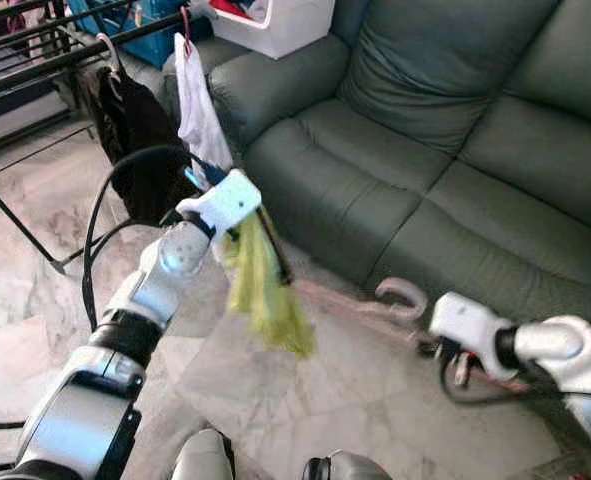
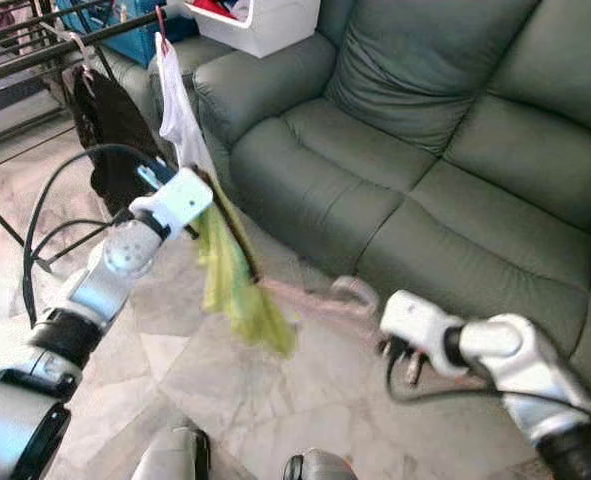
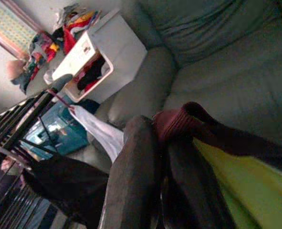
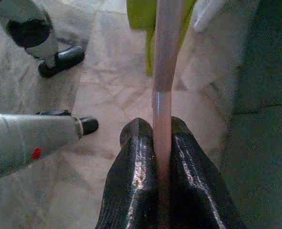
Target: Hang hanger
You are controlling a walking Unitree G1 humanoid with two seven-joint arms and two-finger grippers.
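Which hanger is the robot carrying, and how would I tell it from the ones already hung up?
Start at the big grey-green sofa; in front of it, above the marble floor, the right arm holds a pale pink hanger. The right gripper pinches its bar and the left gripper holds the dark red edge of a yellow-green garment. The black and white clothes hang on the dark rack behind.

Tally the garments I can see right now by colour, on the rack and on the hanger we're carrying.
Black garment on the rack: 1
White garment on the rack: 1
Yellow-green garment on the pink hanger: 1
Total: 3
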